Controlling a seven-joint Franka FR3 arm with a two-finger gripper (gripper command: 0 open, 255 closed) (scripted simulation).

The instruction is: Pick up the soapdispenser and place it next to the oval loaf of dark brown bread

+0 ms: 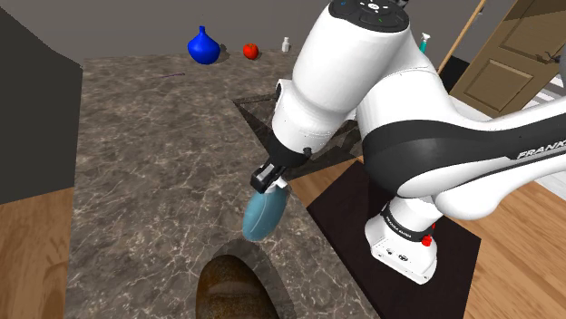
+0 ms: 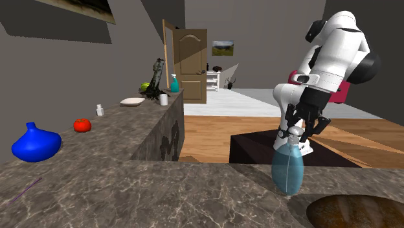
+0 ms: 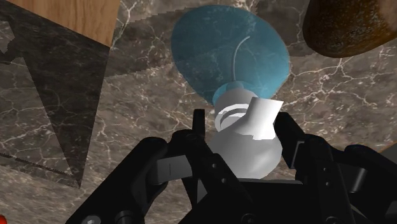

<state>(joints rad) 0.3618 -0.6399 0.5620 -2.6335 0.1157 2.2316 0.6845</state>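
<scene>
The soap dispenser (image 1: 265, 216) is a translucent blue, drop-shaped bottle with a white pump head (image 3: 245, 143). My black gripper (image 1: 275, 181) is shut on that pump head, with a finger on either side of it. The bottle (image 2: 288, 167) hangs upright under the gripper (image 2: 299, 131), its base at or just above the dark marble counter (image 1: 145, 163); I cannot tell which. The oval dark brown loaf (image 1: 234, 288) lies on the counter close to the bottle, at the shoulder view's bottom edge. In the wrist view the loaf (image 3: 347, 25) sits just past the bottle's body (image 3: 229, 54).
A blue vase (image 1: 203, 47), a red tomato (image 1: 250, 51) and a small white bottle (image 1: 286, 43) stand at the counter's far end. The counter's edge runs just beside the dispenser, with wooden floor and my dark stand (image 1: 399, 227) beyond it. A wooden door (image 2: 193, 65) stands farther off.
</scene>
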